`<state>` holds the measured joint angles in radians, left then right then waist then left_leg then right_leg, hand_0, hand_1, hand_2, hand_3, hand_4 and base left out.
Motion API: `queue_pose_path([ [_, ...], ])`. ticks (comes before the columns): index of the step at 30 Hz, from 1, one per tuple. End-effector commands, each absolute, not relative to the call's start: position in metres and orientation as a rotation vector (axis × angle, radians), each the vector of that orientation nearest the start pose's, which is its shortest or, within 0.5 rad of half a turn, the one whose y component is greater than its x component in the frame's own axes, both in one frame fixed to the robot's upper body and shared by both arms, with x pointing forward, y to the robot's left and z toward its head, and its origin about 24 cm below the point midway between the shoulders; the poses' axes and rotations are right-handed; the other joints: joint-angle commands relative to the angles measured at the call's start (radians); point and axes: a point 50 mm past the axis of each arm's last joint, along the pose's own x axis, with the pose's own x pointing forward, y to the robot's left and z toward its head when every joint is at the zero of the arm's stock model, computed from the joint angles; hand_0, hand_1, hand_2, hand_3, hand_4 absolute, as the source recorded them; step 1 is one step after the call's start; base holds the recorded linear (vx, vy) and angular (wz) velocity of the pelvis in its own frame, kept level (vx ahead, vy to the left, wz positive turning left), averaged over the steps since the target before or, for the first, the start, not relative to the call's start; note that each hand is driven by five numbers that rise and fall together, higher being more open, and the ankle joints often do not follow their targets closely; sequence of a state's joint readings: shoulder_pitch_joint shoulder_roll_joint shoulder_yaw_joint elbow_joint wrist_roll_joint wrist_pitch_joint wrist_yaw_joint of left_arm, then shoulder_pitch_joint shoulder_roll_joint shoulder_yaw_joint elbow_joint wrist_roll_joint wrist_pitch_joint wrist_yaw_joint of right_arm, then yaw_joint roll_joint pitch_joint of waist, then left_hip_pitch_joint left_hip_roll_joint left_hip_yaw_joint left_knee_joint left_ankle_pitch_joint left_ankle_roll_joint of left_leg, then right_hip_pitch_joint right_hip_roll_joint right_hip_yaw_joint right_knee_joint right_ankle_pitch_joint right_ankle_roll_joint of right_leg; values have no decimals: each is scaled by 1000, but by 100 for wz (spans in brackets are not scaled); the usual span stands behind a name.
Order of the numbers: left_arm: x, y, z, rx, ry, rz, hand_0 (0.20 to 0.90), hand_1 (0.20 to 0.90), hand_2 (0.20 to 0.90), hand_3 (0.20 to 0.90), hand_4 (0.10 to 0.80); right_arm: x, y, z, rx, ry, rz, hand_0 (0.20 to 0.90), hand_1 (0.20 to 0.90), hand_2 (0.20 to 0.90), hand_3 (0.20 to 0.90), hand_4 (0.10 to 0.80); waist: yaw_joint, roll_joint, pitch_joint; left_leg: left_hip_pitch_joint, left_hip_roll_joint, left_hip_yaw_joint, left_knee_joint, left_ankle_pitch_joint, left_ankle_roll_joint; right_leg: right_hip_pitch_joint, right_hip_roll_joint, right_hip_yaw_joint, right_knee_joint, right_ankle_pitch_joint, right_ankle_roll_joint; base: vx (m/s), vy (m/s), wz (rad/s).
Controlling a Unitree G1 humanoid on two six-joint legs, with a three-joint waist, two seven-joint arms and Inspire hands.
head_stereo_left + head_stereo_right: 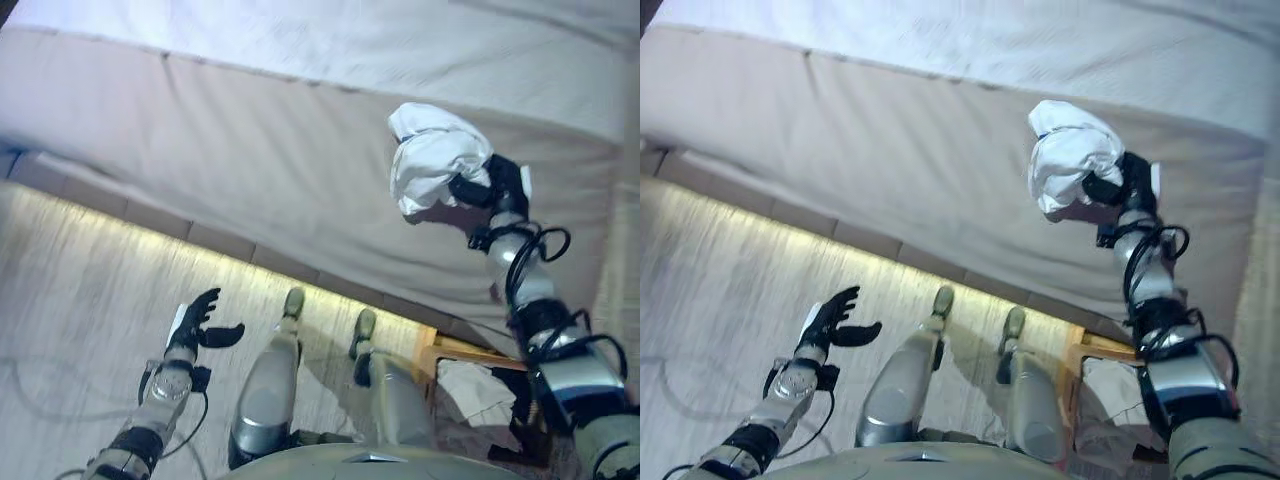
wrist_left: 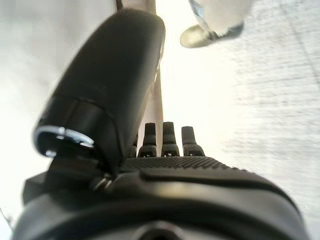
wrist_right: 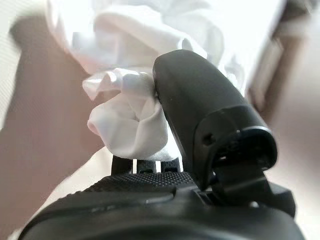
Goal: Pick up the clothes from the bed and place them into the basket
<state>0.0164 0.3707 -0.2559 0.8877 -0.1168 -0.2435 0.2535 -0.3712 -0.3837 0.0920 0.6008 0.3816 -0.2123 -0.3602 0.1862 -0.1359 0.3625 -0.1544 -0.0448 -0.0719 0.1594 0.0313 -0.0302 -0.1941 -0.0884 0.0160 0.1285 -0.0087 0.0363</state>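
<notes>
1. The right hand (image 1: 480,190) has its fingers curled round a bunched white cloth (image 1: 432,158), held up over the bed (image 1: 250,150).
2. It looks soft and light; a mid-bunch hold suits it.
3. The left hand (image 1: 200,318) is spread, holding nothing.

Right hand (image 1: 478,190) raised, fingers curled in grasp; left hand (image 1: 200,318) low, fingers spread, relaxed.

Pale wood-grain floor (image 1: 80,300) runs beside a lit strip.
</notes>
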Motion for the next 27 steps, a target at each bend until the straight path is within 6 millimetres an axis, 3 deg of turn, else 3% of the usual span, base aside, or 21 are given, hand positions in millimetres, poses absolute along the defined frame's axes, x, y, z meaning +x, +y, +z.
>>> queue_pose_path([
  [1, 122, 218, -128, 390, 711, 141, 900, 900, 900, 900, 800, 284, -245, 41, -21, -105, -395, 300, 300, 300, 200, 100, -36, 44, -213, 21, -27, -184, 15, -90, 50, 103, 14, 30, -77, 85, 25, 56, 205, -164],
  [4, 121, 214, -132, 405, 746, 48, 900, 900, 900, 900, 800, 261, -243, 22, 42, -75, -458, 300, 300, 300, 200, 100, -98, 66, -242, 95, -6, -105, -60, -87, 62, 122, -7, 48, -86, 103, 55, -22, 198, -128],
  [9, 131, 224, -130, 435, 761, -35, 900, 900, 900, 900, 800, 234, -258, 8, 110, -35, -669, 300, 300, 300, 200, 100, -186, 82, -245, 156, -15, -35, -102, -108, 79, 92, -73, 73, -98, 207, 124, -66, 141, -63],
  [10, 132, 227, -130, 445, 775, -45, 900, 900, 900, 900, 800, 228, -263, 3, 123, -7, -718, 300, 300, 300, 200, 100, -200, 85, -243, 166, -18, -9, -98, -124, 79, 73, -105, 46, -107, 249, 138, -125, 101, -78],
  [12, 126, 234, -133, 478, 814, -46, 900, 900, 900, 900, 800, 225, -267, -7, 147, 47, -739, 300, 300, 300, 200, 100, -192, 96, -239, 183, -10, 64, -90, -140, 76, 37, -151, -76, -80, 298, 155, -238, 91, -117],
  [13, 124, 237, -133, 479, 823, -33, 900, 900, 900, 900, 800, 226, -265, -10, 161, 65, -737, 300, 300, 300, 200, 100, -181, 99, -241, 185, -2, 103, -91, -136, 74, 27, -172, -143, -52, 305, 158, -248, 45, -153],
  [15, 121, 242, -132, 466, 830, -5, 900, 900, 900, 900, 800, 224, -262, -18, 165, 112, -752, 300, 300, 300, 200, 100, -155, 116, -242, 186, 20, 168, -99, -118, 73, 32, -196, -212, 13, 291, 149, -315, 30, -159],
  [19, 124, 245, -132, 453, 834, 13, 900, 900, 900, 900, 800, 218, -263, -28, 136, 160, -838, 300, 300, 300, 200, 100, -125, 142, -249, 169, 43, 214, -117, -79, 87, 65, -199, -245, 140, 236, 117, -245, 7, -105],
  [20, 128, 243, -133, 445, 846, 8, 900, 900, 900, 900, 800, 212, -265, -38, 123, 209, -908, 300, 300, 300, 200, 100, -108, 155, -260, 150, 51, 223, -131, -62, 96, 107, -180, -256, 184, 175, 96, -171, -71, -40],
  [21, 130, 241, -134, 444, 846, -1, 900, 900, 900, 900, 800, 209, -266, -42, 108, 228, -949, 300, 300, 300, 200, 100, -99, 151, -264, 142, 48, 221, -135, -54, 97, 128, -165, -255, 182, 144, 93, -215, -137, -67],
  [22, 132, 238, -135, 443, 846, -3, 900, 900, 900, 900, 800, 208, -266, -46, 88, 248, -970, 300, 300, 300, 200, 100, -87, 138, -271, 131, 49, 223, -140, -37, 84, 167, -143, -280, 98, 116, 83, -129, -238, -83],
  [24, 133, 233, -135, 443, 841, -3, 900, 900, 900, 900, 800, 198, -270, -57, 70, 307, -1035, 300, 300, 300, 200, 100, -80, 107, -287, 110, 53, 226, -128, -25, 62, 203, -140, -280, -20, 138, 101, -78, -285, -83],
  [27, 145, 229, -131, 407, 799, -22, 900, 900, 900, 900, 800, 182, -276, -79, 130, 426, -1012, 300, 300, 300, 200, 100, -77, 108, -295, 115, 100, 235, -167, 6, 21, 220, -118, -293, -111, 112, 102, -42, -201, -11],
])
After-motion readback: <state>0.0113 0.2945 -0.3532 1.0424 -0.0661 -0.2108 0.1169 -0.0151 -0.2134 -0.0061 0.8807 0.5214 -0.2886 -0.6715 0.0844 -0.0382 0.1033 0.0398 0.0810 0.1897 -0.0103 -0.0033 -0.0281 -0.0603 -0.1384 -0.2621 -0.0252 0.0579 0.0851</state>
